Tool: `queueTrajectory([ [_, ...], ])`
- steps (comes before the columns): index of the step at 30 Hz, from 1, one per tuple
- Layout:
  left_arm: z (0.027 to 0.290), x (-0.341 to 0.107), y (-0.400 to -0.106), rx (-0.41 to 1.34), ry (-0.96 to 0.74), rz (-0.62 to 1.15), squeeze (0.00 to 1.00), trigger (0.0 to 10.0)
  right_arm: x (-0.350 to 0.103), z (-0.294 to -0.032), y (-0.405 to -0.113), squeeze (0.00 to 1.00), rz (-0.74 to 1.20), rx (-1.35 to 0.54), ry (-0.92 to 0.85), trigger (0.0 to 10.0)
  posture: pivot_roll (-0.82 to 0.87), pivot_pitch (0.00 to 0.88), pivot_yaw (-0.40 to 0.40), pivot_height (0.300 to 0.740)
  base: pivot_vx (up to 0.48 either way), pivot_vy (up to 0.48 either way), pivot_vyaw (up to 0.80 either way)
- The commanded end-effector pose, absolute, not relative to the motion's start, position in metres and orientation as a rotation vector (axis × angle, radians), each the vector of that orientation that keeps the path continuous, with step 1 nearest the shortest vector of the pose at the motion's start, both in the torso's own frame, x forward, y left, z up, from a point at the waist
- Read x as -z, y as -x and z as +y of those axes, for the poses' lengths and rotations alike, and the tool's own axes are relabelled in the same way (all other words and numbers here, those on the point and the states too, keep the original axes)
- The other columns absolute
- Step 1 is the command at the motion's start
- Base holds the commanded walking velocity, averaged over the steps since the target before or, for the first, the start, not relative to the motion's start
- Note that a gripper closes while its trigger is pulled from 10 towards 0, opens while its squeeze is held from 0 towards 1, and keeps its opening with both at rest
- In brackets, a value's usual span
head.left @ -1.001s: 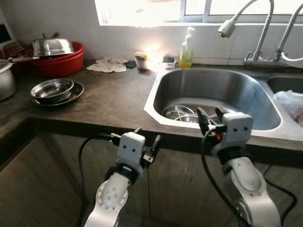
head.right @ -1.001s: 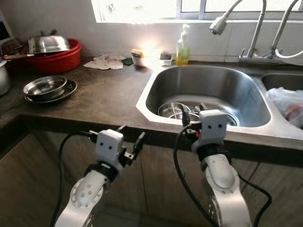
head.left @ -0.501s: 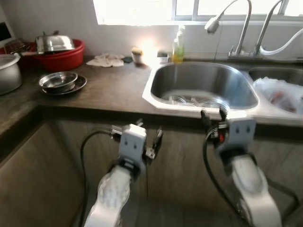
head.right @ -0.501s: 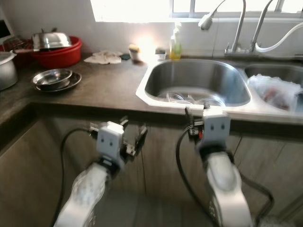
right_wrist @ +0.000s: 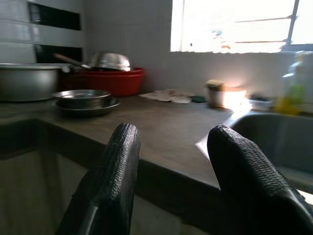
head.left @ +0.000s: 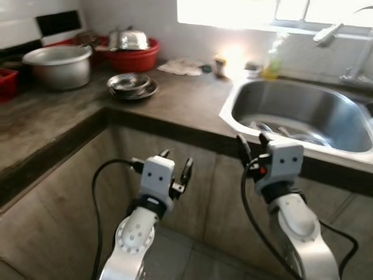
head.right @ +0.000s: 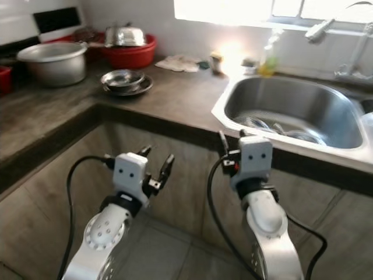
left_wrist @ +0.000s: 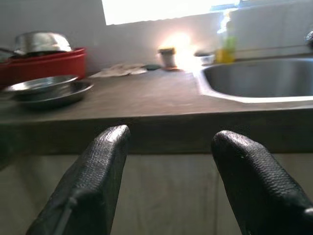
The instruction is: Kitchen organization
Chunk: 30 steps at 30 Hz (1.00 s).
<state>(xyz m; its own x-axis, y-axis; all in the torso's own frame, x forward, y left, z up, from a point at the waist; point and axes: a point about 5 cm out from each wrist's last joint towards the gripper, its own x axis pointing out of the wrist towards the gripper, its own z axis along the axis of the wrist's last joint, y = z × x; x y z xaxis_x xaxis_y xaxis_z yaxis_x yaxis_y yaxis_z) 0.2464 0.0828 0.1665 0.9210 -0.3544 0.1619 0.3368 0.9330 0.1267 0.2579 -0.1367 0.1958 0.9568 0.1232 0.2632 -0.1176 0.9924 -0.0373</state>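
Observation:
Both arms are raised in front of the cabinet, slightly above the height of the dark countertop (head.left: 175, 102). My left gripper (head.left: 175, 164) is open and empty, and my right gripper (head.left: 252, 143) is open and empty in front of the sink's front rim and higher than it. The steel sink (head.left: 303, 114) holds several steel dishes (head.left: 280, 129). Stacked steel bowls on a plate (head.left: 131, 86) sit on the counter to the left. Behind them stands a red basin (head.left: 133, 57) with a steel lid (head.left: 132, 39) on top. A large steel pot (head.left: 57, 65) stands at far left.
A soap bottle (head.left: 271, 57), a small cup (head.left: 220, 65) and a white cloth (head.left: 183, 66) line the back wall under the window. A tap (head.left: 335, 32) hangs over the sink. The counter turns a corner on my left (head.left: 41, 140). Tiled floor lies below.
The camera has swung left and back: the sink has slid right, and the corner counter and large pot have come into view. Both grippers stay open and raised.

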Motion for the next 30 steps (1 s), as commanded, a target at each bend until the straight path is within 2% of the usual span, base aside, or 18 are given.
queueTrajectory([
  [1,0.0812,-0.1668,-0.2474,0.356,-0.104,-0.186,0.00,10.0,-0.1968,-0.1359,-0.2598,0.00,-0.268,-0.120,0.018,10.0,0.05,0.027,-0.028,0.740,0.292,0.000,0.80],
  [23,0.0810,-0.1661,-0.2486,0.355,-0.107,-0.181,0.00,10.0,-0.1990,-0.1312,-0.2651,0.00,-0.278,-0.130,0.001,10.0,0.06,0.018,-0.030,0.740,0.291,0.000,0.80],
  [30,0.0808,-0.1660,-0.2489,0.359,-0.108,-0.182,0.00,10.0,-0.1997,-0.1305,-0.2671,0.00,-0.277,-0.134,-0.011,10.0,0.06,0.011,-0.030,0.740,0.282,0.000,0.00],
])
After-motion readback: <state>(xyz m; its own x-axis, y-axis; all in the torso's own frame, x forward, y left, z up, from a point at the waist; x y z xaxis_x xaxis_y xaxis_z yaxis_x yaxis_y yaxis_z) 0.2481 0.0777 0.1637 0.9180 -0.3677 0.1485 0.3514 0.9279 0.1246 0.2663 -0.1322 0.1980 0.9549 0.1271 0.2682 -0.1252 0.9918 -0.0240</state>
